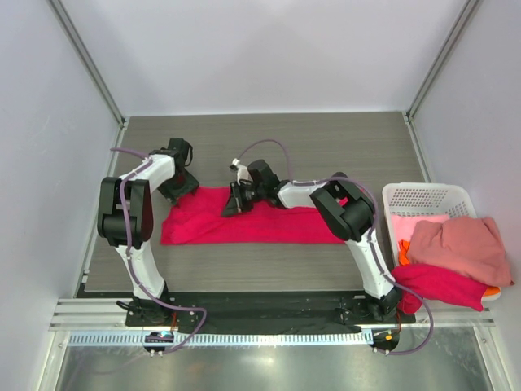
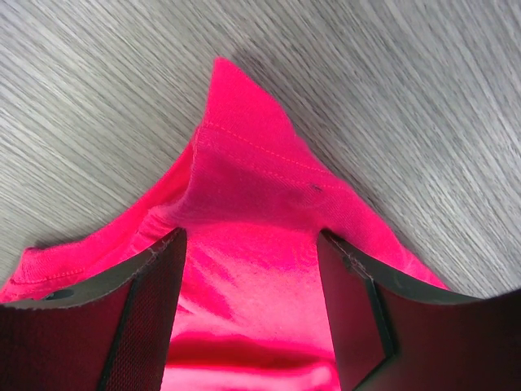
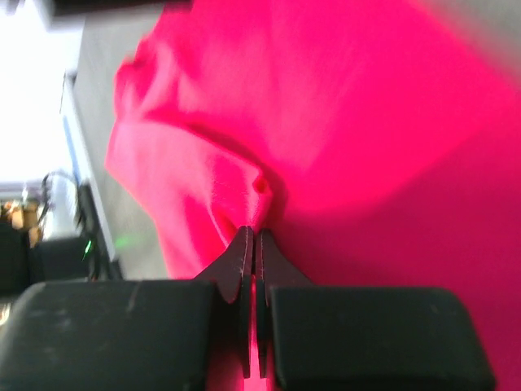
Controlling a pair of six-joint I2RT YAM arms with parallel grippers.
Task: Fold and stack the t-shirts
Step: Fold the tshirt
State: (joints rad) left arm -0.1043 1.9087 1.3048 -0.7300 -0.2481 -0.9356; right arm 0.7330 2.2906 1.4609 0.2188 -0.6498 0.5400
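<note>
1. Far left: the left end effector is released. Its fingers are spread wide on either side of a hemmed corner of the crimson t-shirt, and nothing is pinched on that side.
2. Middle: the crimson t-shirt lies on the bench between the two arms as a long, narrow band. It looks to me like it's been doubled over lengthwise at least once, but the edges are rumpled, so I'd call it mid-fold and not a finished packet.
3. The right end effector is clenched tight on a little pucker of the crimson cloth, near the middle of the shirt's left part.
4. Far right: the white basket holds a heap. There's a salmon-pink shirt on top, a red shirt drooping over the near rim, and a bit of orange shirt peeking out. All of it is crumpled.
5. My read: there's no stack anywhere yet. The first shirt is underway, and at least three more need folding, then stacking.
</note>
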